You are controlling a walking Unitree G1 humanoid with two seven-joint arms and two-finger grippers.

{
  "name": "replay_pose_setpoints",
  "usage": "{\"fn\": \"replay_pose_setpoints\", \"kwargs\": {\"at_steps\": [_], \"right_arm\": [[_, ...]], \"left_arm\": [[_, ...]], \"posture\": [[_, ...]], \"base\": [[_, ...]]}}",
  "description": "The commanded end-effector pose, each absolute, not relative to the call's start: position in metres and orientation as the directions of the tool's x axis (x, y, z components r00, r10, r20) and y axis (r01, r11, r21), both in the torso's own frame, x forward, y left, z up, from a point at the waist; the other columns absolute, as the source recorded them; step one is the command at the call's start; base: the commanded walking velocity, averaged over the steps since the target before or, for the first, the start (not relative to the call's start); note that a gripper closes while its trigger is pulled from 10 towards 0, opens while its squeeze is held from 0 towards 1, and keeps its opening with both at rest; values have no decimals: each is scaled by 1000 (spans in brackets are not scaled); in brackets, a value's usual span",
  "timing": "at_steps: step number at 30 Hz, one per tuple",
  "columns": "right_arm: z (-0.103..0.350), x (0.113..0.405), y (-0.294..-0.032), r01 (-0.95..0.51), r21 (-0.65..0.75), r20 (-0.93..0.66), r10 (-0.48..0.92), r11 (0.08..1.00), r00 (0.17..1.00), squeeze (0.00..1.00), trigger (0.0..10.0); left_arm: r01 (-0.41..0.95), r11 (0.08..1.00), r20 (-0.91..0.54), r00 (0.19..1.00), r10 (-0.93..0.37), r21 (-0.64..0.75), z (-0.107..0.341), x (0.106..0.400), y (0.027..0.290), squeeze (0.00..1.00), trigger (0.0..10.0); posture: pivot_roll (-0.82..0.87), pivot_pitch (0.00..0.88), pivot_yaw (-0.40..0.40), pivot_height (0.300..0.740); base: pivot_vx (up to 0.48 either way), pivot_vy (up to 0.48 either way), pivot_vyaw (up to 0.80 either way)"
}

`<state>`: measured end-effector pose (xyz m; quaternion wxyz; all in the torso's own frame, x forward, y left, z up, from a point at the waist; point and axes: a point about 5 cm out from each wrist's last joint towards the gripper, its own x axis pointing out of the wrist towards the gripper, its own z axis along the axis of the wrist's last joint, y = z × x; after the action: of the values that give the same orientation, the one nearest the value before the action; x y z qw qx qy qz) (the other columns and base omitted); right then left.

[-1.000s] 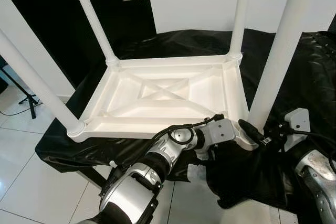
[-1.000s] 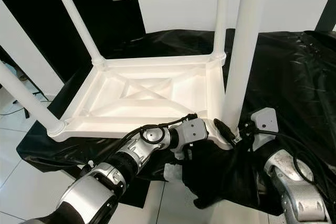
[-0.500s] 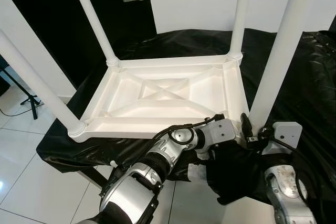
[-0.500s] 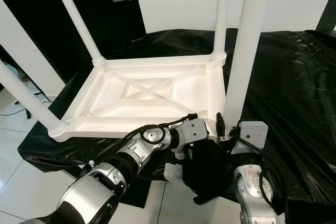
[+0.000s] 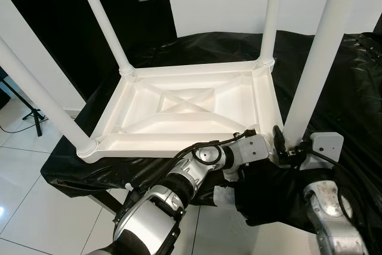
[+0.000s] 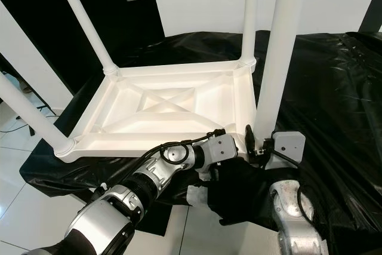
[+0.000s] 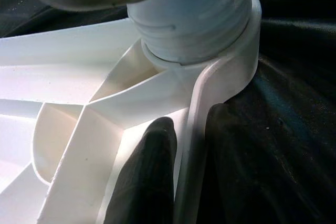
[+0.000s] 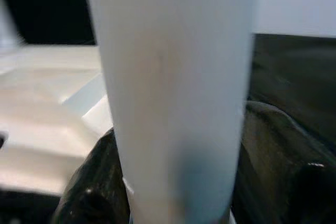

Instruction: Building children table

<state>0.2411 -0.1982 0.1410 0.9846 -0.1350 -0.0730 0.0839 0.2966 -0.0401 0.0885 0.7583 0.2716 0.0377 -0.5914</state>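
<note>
— Where's the little table now?

— Upside down on the desk draped in black plastic sheeting (image 5: 358, 88). The white plastic children's tabletop (image 5: 185, 114) lies flat with its ribbed underside up, and white round legs stand up from its corners. The one being worked on is the thick white leg at the near right corner (image 5: 313, 70).

— And the claws?

— Both are at that corner. The left claw (image 7: 184, 177) reaches in low from the front and pinches the tabletop's raised rim, one black finger (image 7: 149, 177) inside the rim and the other outside, closed on it just short of the leg's socket. The right claw (image 5: 285, 149) sits at the foot of the leg, its fingers either side of the tube and gripping it, by the look of the wrist view.

— Which way does the leg run from it?

— Straight up. Its long axis is vertical, rising from the socket directly above the claw, so any turning or pressing would go about that upright line. The right arm comes up at the far right, elbow bent low beside the desk edge with the wrist level; the left forearm stretches across in front, bracing the top.
</note>
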Motion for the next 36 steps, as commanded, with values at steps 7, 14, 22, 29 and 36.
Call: {"fn": "replay_pose_setpoints", "kwargs": {"at_steps": [7,14,22,29,36], "right_arm": [[147,244,-210,-413,-285,17,435,865,900,0,10000],[138,241,-211,-491,-259,-46,497,832,866,0,0],[128,239,-207,-410,-154,-10,413,899,911,0,0],[120,229,-185,79,-27,171,-73,997,983,0,0],[126,232,-193,225,-40,208,-212,974,955,0,0]], "left_arm": [[928,217,-546,355,-759,302,42,281,-31,0,10000],[924,231,-541,367,-757,304,42,282,-30,0,10000],[926,232,-543,365,-757,299,41,281,-29,0,10000],[930,225,-544,354,-761,291,39,278,-29,0,10000],[929,225,-547,357,-757,294,39,279,-27,0,10000]], "posture": [[-13,0,123,740],[0,0,111,740],[-1,0,110,740],[6,0,120,740],[6,0,125,740]], "base": [[0,0,0],[0,0,0],[0,0,0],[0,0,0],[0,0,0]]}}
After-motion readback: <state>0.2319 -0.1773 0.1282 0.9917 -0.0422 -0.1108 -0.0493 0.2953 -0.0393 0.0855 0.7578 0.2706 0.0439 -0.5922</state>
